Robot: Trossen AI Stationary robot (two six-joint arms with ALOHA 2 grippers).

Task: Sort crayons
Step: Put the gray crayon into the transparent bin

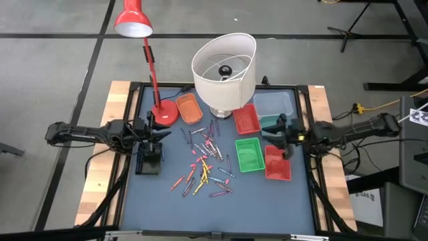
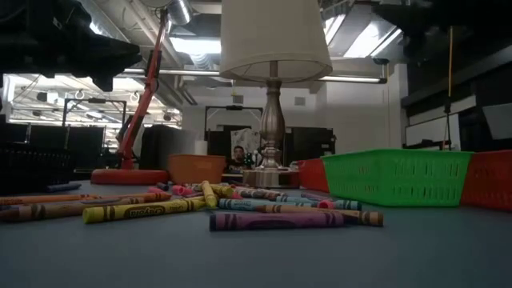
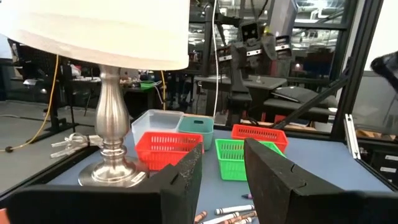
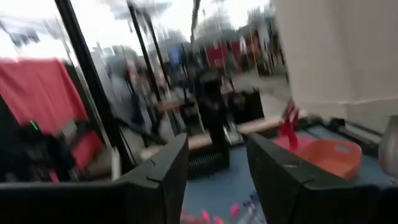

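The crayons (image 1: 204,164) are scattered loose on the blue table mat (image 1: 267,201), in a spread running from just in front of the white-shaded lamp (image 1: 224,63) down toward the mat's middle; none is seen inside a tray. In the low view a purple crayon (image 2: 276,220) lies nearest the camera, with a yellow crayon (image 2: 144,211) to its left. The green tray (image 1: 249,154) is placed just right of the crayon spread, a red tray (image 1: 277,163) is set beside it on the right, and a second red tray (image 1: 245,118) lies behind it near the lamp base. An orange tray (image 1: 189,108) sits beside the base of the red desk lamp (image 1: 162,112). A clear tray (image 1: 274,102) and a teal tray (image 1: 270,122) are located at the mat's far right (the teal one is partly covered by the right arm). The left gripper (image 1: 148,161) is held at the mat's left side, apart from the crayons, with its fingers (image 3: 183,180) parted and nothing between them. The right gripper (image 1: 284,137) is positioned over the trays on the right, its fingers (image 4: 168,171) likewise spread and empty.
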